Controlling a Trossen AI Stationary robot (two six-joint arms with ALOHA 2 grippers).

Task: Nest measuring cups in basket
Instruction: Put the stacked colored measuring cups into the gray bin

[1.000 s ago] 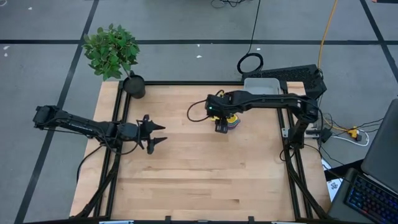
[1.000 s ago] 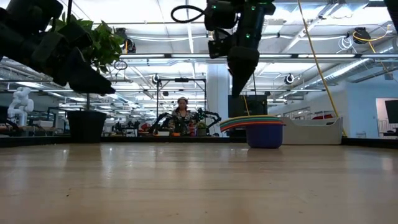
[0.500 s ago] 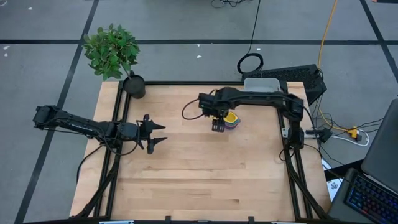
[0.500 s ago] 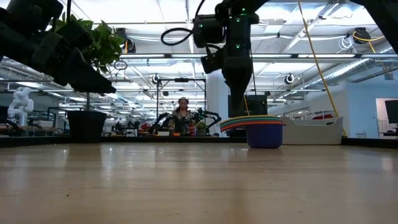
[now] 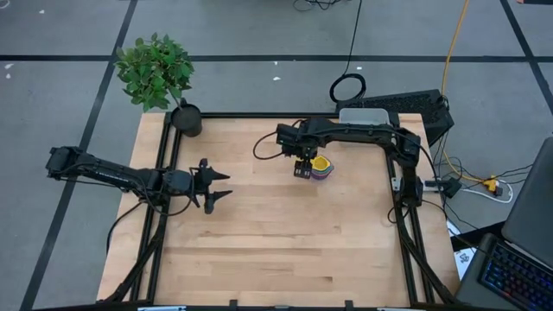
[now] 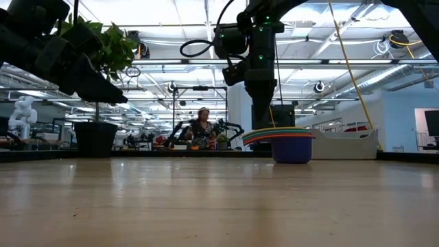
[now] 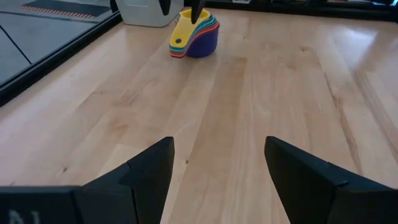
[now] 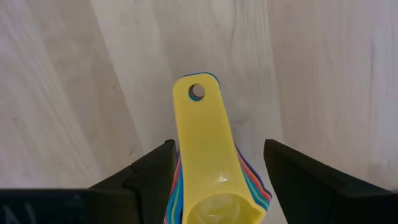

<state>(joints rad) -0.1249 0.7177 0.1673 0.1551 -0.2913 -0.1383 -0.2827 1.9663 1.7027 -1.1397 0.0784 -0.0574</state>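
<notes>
Since the stacked measuring cups (image 8: 214,186) look light, stiff and slick, the right gripper (image 8: 214,180), jaws wide, should pinch the fanned handles (image 8: 202,134).

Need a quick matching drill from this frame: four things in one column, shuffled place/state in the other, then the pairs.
Things:
1. stack of measuring cups
2. basket
3. left gripper
4. right gripper

Places/states:
A. open, idle over the table's left part
B. at the table's far edge, nothing visible in it
C. nested on the bare wood, yellow on top
D. open, right over the stacked handles

Pairs: 1-C, 2-B, 3-A, 4-D
</notes>
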